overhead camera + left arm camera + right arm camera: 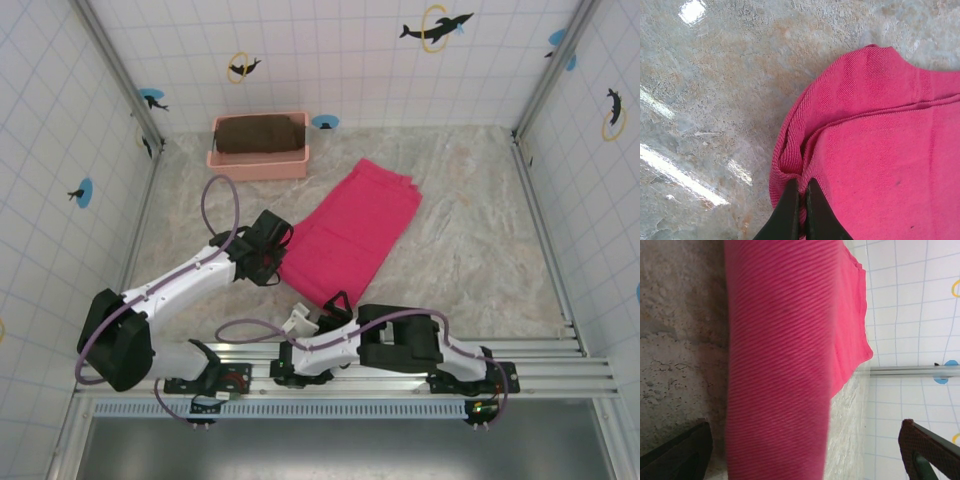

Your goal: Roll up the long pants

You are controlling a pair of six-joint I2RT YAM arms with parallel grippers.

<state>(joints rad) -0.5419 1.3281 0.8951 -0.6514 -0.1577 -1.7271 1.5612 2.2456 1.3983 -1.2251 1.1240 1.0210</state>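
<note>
Pants: long pants point(352, 235) lie folded flat and diagonal on the table point(470, 220), near end toward my bases, far end right of the basket point(258, 160). A dark brown cloth point(262, 132) sits in that basket.

Left claw point(278, 255): at the fabric's left edge. The wrist view shows the fingers point(788, 212) pressed together, pinching a fold of the pants' point(880, 150) hem.

Right claw point(338, 303): at the near corner. Fingers point(680, 455) spread wide, fabric point(780, 365) running between them.
</note>
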